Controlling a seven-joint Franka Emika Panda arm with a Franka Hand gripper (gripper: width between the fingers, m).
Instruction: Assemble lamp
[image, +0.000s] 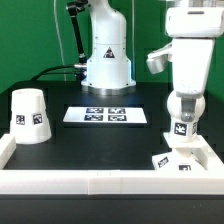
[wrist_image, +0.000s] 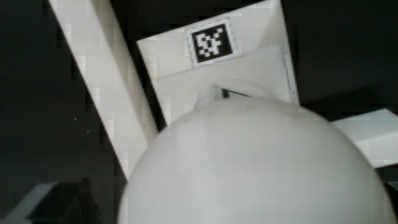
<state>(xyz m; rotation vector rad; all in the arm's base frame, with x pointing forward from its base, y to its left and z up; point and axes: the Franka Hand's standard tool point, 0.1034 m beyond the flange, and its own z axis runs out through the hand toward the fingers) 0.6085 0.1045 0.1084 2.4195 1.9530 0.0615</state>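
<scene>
While the arm hangs over the near corner on the exterior view's right, the gripper (image: 181, 118) has the bulb (image: 182, 106) between its open fingers, round head up and the tagged stem poking down into the base (image: 184, 157). My guess is it's standing upright by itself like that because the stem is already in the base's socket, and the base sits shoved into the corner of the white rails (image: 100, 181), probably so it can't slide around once the bulb starts getting pushed or twisted. From the wrist view the bulb's (wrist_image: 249, 165) rounded head fills most of the picture, with the base (wrist_image: 240, 70) and its tag behind it and a rail (wrist_image: 107, 90) running alongside, so I can't tell if the stem is all the way in yet. The shade (image: 29, 117) sits well apart at the exterior view's left, wide end down, out of the way. The marker board (image: 105, 115) lies mid-table, nothing on it. Only the rails crowd the spot, really.
</scene>
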